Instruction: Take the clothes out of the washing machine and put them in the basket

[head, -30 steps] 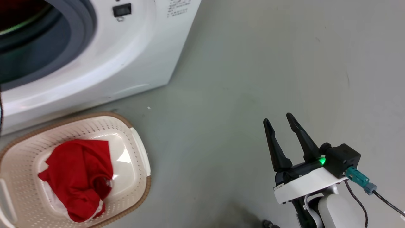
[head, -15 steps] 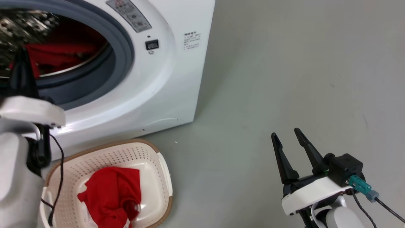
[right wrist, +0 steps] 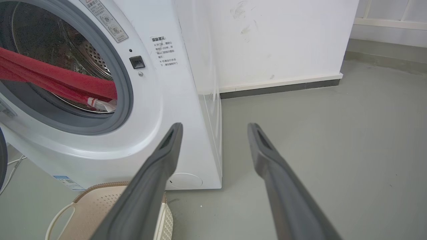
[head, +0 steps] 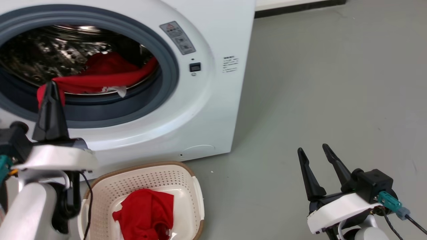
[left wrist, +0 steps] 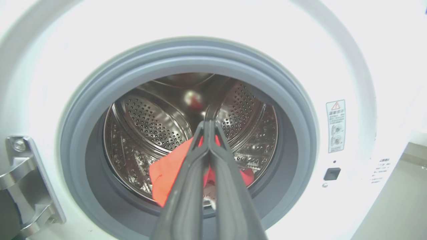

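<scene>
The washing machine (head: 213, 100) stands open, and red clothes (head: 106, 76) hang over the lip of its steel drum. The left wrist view looks into the porthole (left wrist: 186, 66) at the red cloth (left wrist: 166, 173) low in the drum. My left gripper (head: 51, 85) is shut, fingers pressed together (left wrist: 208, 123), in front of the gasket with red cloth pinched between them. On the floor below sits the cream basket (head: 140, 165) holding a red garment (head: 146, 213). My right gripper (head: 312, 148) hangs open and empty over the floor to the right, its fingers spread wide (right wrist: 215, 125).
Grey floor (head: 317, 83) stretches to the right of the machine. A white wall with a dark baseboard (right wrist: 283, 86) stands behind. The door hinge (left wrist: 20, 176) is at the porthole's left. A cable trails from the right wrist (head: 410, 218).
The head camera has swung up, so the drum and its clothes are now in sight. My shut left gripper has risen into view before the porthole. The right gripper stays open.
</scene>
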